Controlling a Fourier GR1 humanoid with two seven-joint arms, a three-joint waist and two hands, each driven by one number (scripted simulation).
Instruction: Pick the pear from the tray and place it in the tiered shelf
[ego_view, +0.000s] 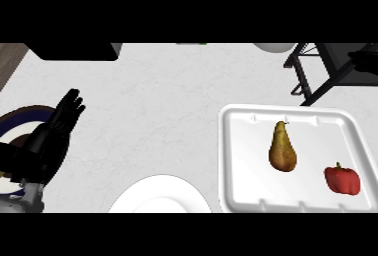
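A pale, faintly marbled counter (155, 100) fills the view; a strip of brown wood (9, 57) shows at its far left edge, and a black block (77, 51) sits at the upper left. At the left, a dark blue-rimmed plate (13, 122) lies partly hidden under the left hand (59, 122); that hand rests open with its fingers straight and pointing up the view, holding nothing. Near the lower edge, towards the middle, lies a white plate (159, 197). Right of it sits the white tray (240, 155); the pear (282, 150) lies in the tray's middle, stem end pointing away, and a red pepper (342, 180) lies near the tray's lower right corner, apart from the pear. At the upper right stands the black frame of the tiered shelf (325, 75); the right hand's fingers just show at the edge, in front of it.
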